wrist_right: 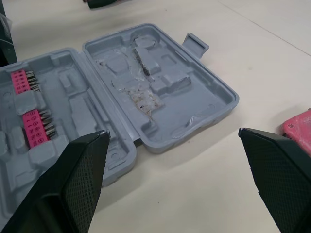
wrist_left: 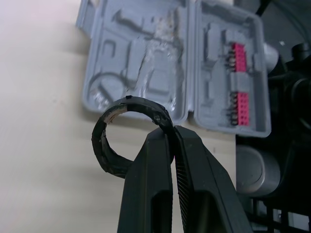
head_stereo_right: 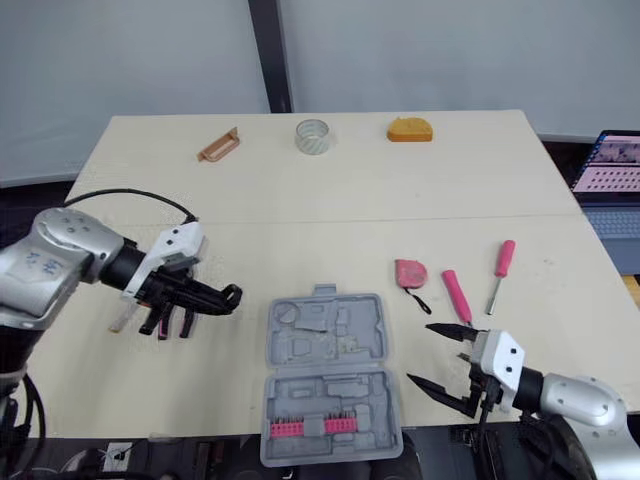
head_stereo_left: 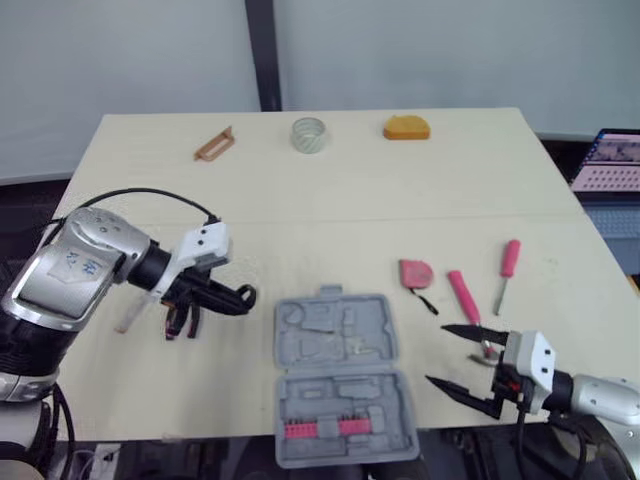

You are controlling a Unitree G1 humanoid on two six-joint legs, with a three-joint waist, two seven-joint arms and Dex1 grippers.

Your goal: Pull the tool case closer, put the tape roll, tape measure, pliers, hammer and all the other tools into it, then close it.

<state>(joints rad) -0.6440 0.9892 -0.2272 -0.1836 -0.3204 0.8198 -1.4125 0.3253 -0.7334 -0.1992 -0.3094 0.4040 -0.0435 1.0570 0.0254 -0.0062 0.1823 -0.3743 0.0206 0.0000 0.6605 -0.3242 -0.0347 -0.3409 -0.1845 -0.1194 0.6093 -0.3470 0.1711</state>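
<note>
One grey tool case [head_stereo_left: 332, 338] lies open and flat at the near edge of the pale surface [head_stereo_left: 330, 190], between the robot's two arms. Two pink bit racks [wrist_right: 33, 127] sit in the half nearer the robot; the moulded recesses of the other half show bare. The left tool [head_stereo_left: 232, 296] hovers just left of the case, its fingers pinched together on one black tape roll [wrist_left: 138, 103], gripped by the rim. One pair of pliers [head_stereo_left: 180, 322] lies on the surface directly beneath that arm. The right tool [head_stereo_left: 436, 354] hangs at the case's right side with its fingers spread wide and nothing between them.

Three pink items lie right of the case: one tape measure [head_stereo_left: 415, 272], one thick pink handle [head_stereo_left: 462, 295] whose near end the right tool hides, and one screwdriver [head_stereo_left: 508, 265]. Along the far edge sit three more things, well apart: one tan bracket-like piece [head_stereo_left: 213, 145], one clear tape roll [head_stereo_left: 308, 134] and one orange rounded object [head_stereo_left: 406, 127]. One laptop [head_stereo_left: 610, 165] stands off the surface's right side.
</note>
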